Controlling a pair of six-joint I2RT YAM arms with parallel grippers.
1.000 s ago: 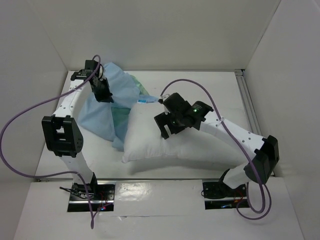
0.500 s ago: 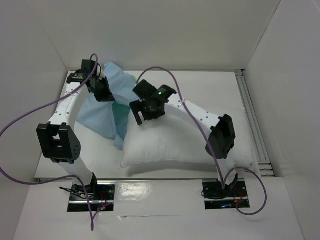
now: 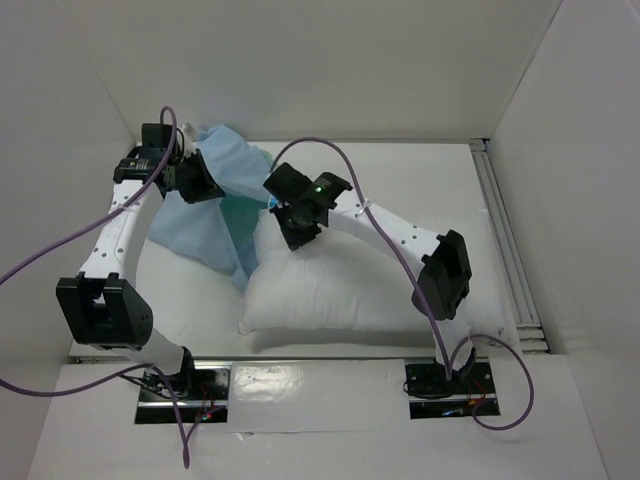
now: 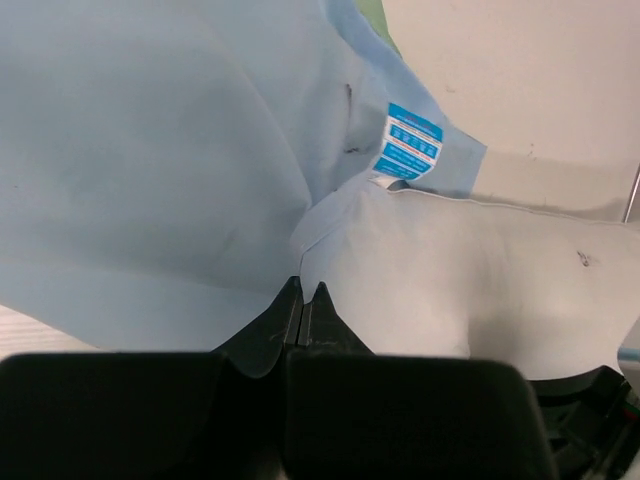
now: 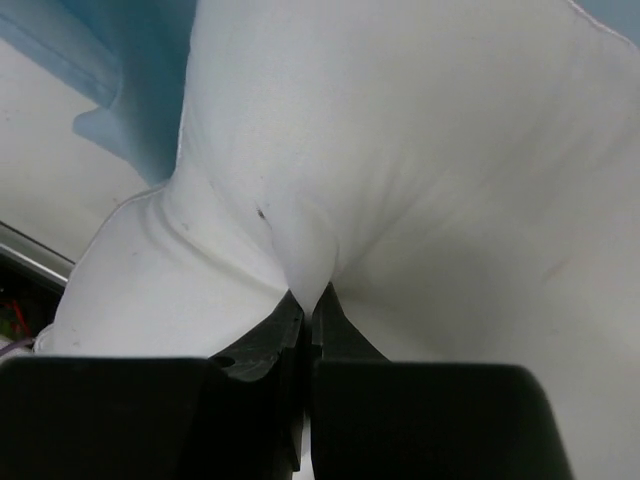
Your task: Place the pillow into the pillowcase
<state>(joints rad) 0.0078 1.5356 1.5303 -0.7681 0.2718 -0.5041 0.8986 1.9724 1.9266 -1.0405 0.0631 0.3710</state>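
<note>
The white pillow [image 3: 340, 285] lies across the middle of the table, its far-left corner against the pillowcase [image 3: 215, 195]. The pillowcase is pale blue, with a sea-green face [image 3: 240, 212] showing at its mouth. My left gripper [image 3: 200, 182] is shut on the pillowcase's hem [image 4: 330, 205] and holds it up beside the pillow [image 4: 480, 290]. A blue label [image 4: 407, 142] hangs at that edge. My right gripper [image 3: 296, 230] is over the pillow's far-left corner. In the right wrist view it [image 5: 312, 292] is shut on a pinched fold of pillow fabric [image 5: 305, 245].
White walls close in the table at the back and both sides. A metal rail [image 3: 503, 235] runs along the right edge. Purple cables [image 3: 60, 240] loop off both arms. The arm bases [image 3: 185, 385] sit at the near edge.
My right gripper swept left across the pillow to its far-left corner and closed from wide open onto the fabric. The left arm rose, lifting the pillowcase edge with it.
</note>
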